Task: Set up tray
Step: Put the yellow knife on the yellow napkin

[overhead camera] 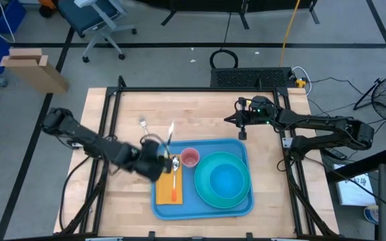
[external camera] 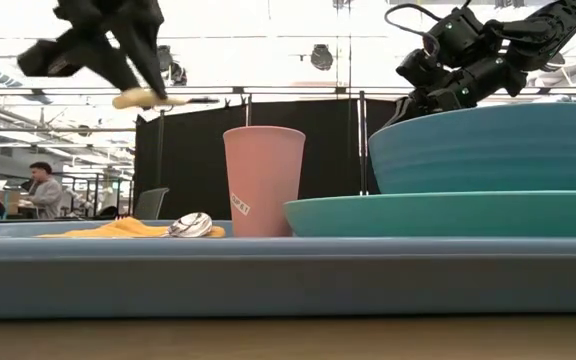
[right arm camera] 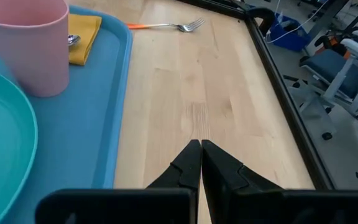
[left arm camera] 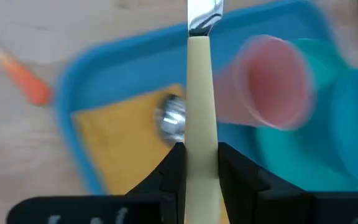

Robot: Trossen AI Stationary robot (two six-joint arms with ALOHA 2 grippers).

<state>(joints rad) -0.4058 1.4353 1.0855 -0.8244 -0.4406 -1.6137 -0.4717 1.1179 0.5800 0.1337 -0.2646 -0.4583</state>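
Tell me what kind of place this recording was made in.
Most likely a robotics lab or workshop. A wooden table framed in black metal stands on a grey floor with trailing cables and an office chair; the low view shows a large open hall with a person seated.

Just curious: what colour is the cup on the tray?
Pink; the cup shows best in the low view.

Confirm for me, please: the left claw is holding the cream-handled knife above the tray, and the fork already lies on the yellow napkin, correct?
Not quite. The left claw does grip the cream-handled knife above the tray, but the fork is not on the yellow napkin: it lies on the bare wooden table outside the tray, as the right wrist view shows. The utensil on the napkin is a spoon.
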